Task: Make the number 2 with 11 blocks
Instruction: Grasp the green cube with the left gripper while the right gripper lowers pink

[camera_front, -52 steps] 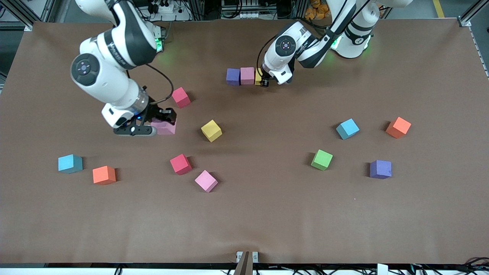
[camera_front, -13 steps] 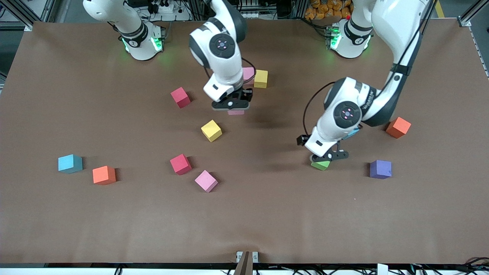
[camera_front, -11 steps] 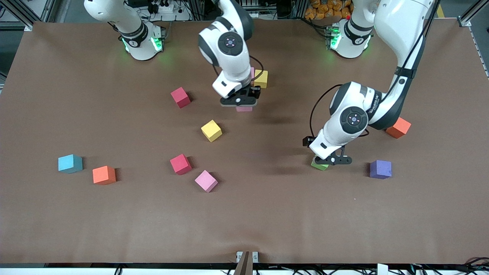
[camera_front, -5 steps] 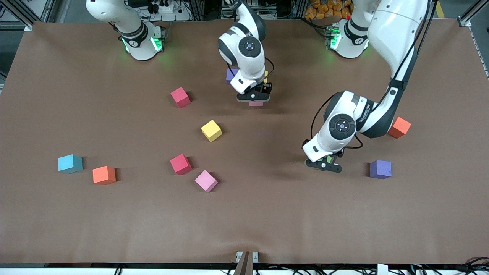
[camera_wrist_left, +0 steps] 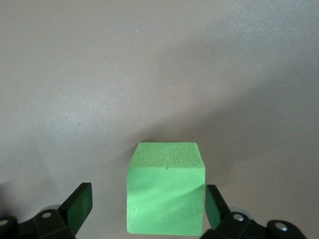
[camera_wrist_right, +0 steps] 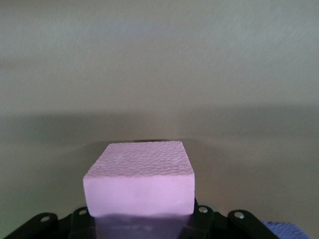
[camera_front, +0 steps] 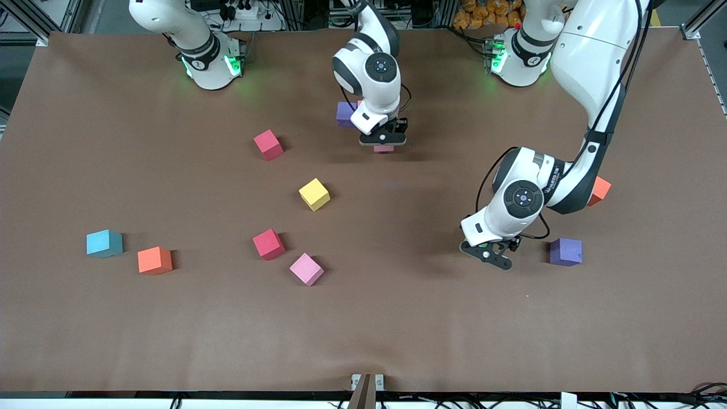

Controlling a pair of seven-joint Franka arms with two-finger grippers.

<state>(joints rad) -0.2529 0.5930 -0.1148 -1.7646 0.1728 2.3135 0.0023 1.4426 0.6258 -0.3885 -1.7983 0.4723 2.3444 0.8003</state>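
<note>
Left gripper (camera_wrist_left: 144, 211), fingers spread, hovers above a matte, pebbled green foam cube (camera_wrist_left: 166, 188) resting on the brown table (camera_front: 397, 318) beside the purple cube (camera_front: 565, 251), wrist bent low, while the right gripper (camera_front: 384, 138) clamps a pink cube (camera_wrist_right: 139, 178) aloft beside the purple block (camera_front: 344, 113).

table (camera_front: 397, 329): brown matte cover, fills most of view
frame (camera_front: 696, 25): aluminium rails at table corners
cables (camera_front: 244, 10): power strip and wires along the table's top edge
floor (camera_front: 625, 14): grey, yellow line
</note>
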